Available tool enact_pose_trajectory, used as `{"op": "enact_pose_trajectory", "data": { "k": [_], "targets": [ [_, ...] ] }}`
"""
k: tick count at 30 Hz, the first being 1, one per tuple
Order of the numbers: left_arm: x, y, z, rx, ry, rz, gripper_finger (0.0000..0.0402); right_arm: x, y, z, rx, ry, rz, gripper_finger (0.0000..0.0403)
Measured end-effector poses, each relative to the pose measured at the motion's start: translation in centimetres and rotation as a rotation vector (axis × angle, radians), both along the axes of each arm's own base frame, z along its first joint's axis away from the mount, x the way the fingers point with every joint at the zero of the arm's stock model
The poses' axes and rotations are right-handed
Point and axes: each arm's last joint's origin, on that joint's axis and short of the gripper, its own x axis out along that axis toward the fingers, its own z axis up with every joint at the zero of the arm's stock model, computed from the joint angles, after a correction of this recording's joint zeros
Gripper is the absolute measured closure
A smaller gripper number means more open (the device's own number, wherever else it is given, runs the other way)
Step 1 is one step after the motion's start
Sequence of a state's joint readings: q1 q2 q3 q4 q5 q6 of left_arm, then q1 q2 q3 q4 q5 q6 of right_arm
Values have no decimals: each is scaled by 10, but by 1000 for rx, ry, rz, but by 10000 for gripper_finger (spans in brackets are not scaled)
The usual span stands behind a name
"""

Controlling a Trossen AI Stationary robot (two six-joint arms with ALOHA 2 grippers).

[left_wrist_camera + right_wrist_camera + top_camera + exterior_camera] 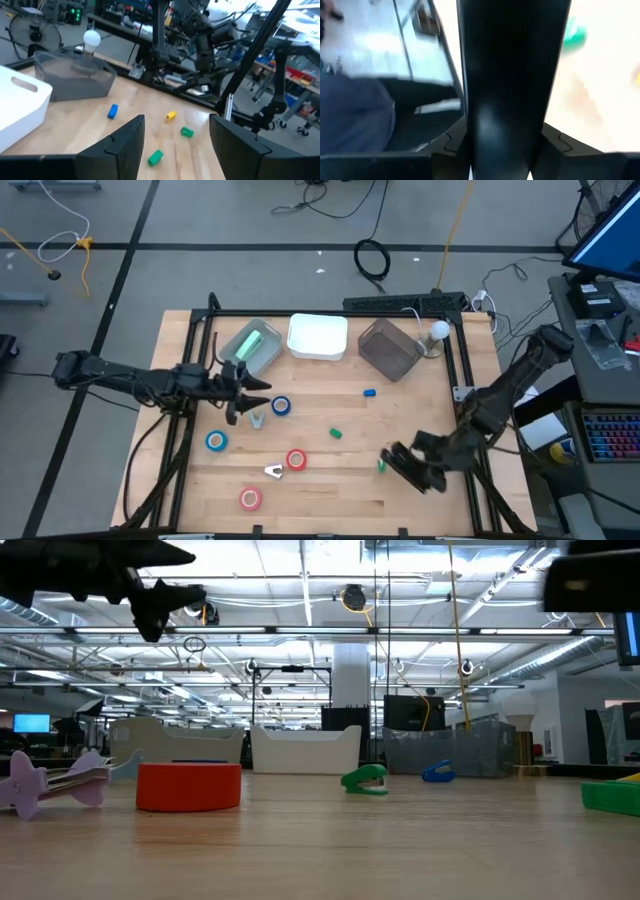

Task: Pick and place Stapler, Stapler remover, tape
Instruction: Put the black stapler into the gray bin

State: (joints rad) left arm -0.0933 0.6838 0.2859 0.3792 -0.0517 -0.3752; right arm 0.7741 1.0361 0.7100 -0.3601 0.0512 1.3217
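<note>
Table top: light wood planking, smooth, matt. White bin: glossy plastic. Grey bin: translucent smoky plastic. Red tape roll: matt finish. Frame rails: black metal.

left hand spread, right hand gripping

A robotics lab in a large industrial hall: a wooden tabletop in a black metal frame stands on a taped concrete floor, with cables, a lit monitor, and exposed ceiling trusses overhead.
</note>
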Motion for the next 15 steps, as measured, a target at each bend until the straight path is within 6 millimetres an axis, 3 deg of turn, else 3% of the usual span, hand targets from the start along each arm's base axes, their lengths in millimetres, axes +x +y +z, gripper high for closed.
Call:
{"op": "enact_pose_trajectory", "data": {
  "k": [15],
  "targets": [
    [0, 0, 10, -87, -100, -1, 179, 70, -85, 22, -441, -306, -33, 274]
  ]
}}
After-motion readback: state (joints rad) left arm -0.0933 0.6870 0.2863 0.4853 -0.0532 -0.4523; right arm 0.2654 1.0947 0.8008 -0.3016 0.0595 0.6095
